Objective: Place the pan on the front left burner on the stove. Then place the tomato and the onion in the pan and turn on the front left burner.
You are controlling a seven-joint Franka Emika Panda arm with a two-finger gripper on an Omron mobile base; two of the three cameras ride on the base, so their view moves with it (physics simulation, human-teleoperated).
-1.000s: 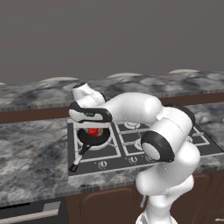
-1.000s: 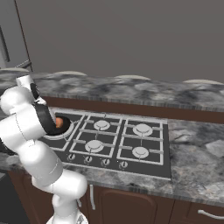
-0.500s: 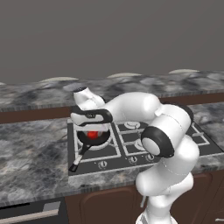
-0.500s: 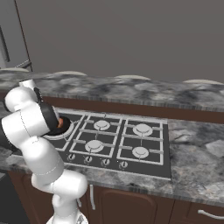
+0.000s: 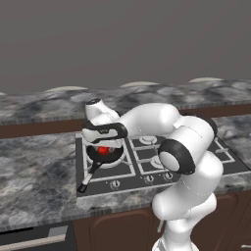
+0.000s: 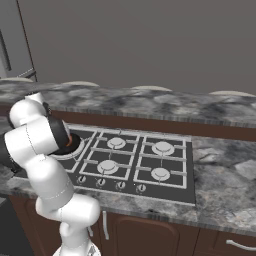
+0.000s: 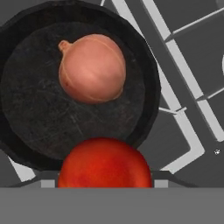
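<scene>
While the pincer (image 5: 102, 142) lowers a bit, pinching the tomato (image 7: 104, 162), the onion (image 7: 92, 68) sits in the pan (image 7: 35, 127).

Pan (image 5: 104, 156) is sitting on the stove (image 5: 147, 166) front left burner (image 5: 109, 163), handle sticking out toward the front-left, tomato (image 5: 103, 150) showing just under the hand; gripper fingers are hidden.
</scene>
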